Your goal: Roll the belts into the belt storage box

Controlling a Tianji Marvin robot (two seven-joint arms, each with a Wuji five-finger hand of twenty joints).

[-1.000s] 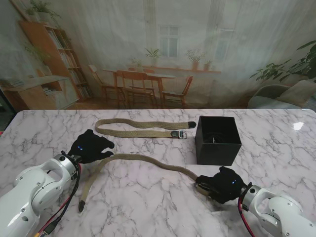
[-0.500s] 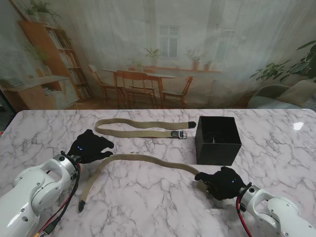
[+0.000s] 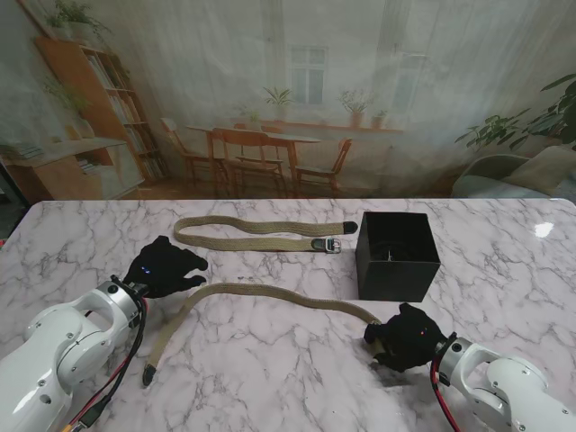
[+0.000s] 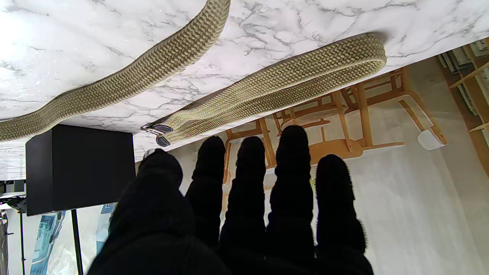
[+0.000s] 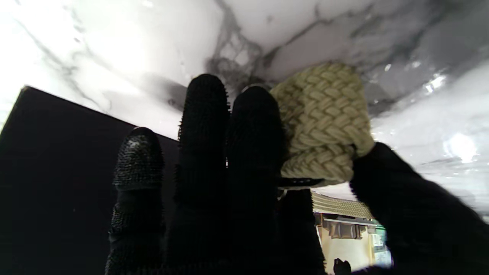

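- The near belt (image 3: 270,294) lies on the table (image 3: 270,378) in a long curve, from the left part near the front edge across the middle to a spot just in front of the box (image 3: 397,256).
- The right hand (image 3: 407,337) has its fingers (image 5: 229,126) and thumb closed on the end of this belt; in the right wrist view a short fold of the woven end (image 5: 324,126) sits pinched between them, so the roll seems only begun.
- The left hand (image 3: 165,266) hovers at the left side of the table with straight fingers (image 4: 290,160) lying side by side, holding nothing; its fingertips are near the belt's bend, but contact cannot be told.
- The far belt (image 3: 261,233) lies folded double toward the back edge, its buckle (image 3: 328,244) just left of the box and apart from it.
- The box stands right of the centre, open at the top; its inside is too dark to judge.
- The belt is braided webbing, so it probably is light, soft and limp, with a rough surface that should not slip much in the gloves.
- It will bend easily along its length, but a loose coil likely springs open, so the roll should be held across its flat sides, thumb against fingers.
- The free length may drag and twist on the marble; the left hand could press it flat to guide it.
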